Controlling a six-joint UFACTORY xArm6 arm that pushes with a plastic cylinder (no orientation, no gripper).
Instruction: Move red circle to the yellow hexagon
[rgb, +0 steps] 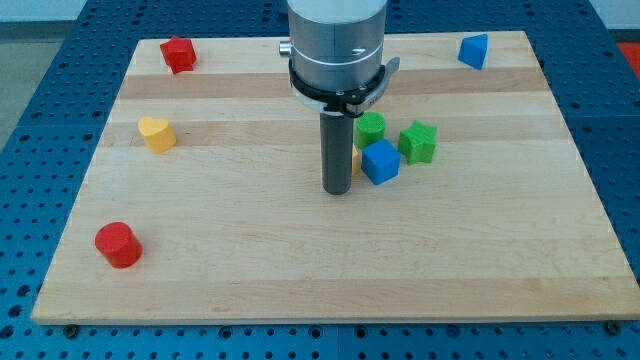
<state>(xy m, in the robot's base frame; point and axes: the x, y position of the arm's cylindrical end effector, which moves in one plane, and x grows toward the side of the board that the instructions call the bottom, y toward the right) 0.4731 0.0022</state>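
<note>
The red circle (118, 245), a short red cylinder, sits near the board's bottom-left corner. A sliver of a yellow block (356, 160) shows just right of my rod, squeezed against a blue cube (380, 161); the rod hides most of it, so I cannot make out its shape. Another yellow block (156, 133), roughly heart-shaped, lies at the left. My tip (337, 190) rests on the board near the centre, right next to the hidden yellow block and far to the right of the red circle.
Two green blocks (371, 126) (418, 142) cluster with the blue cube right of my rod. A second red block (178, 53) lies at the top left and a blue triangular block (474, 50) at the top right. The wooden board (300, 290) ends on blue pegboard.
</note>
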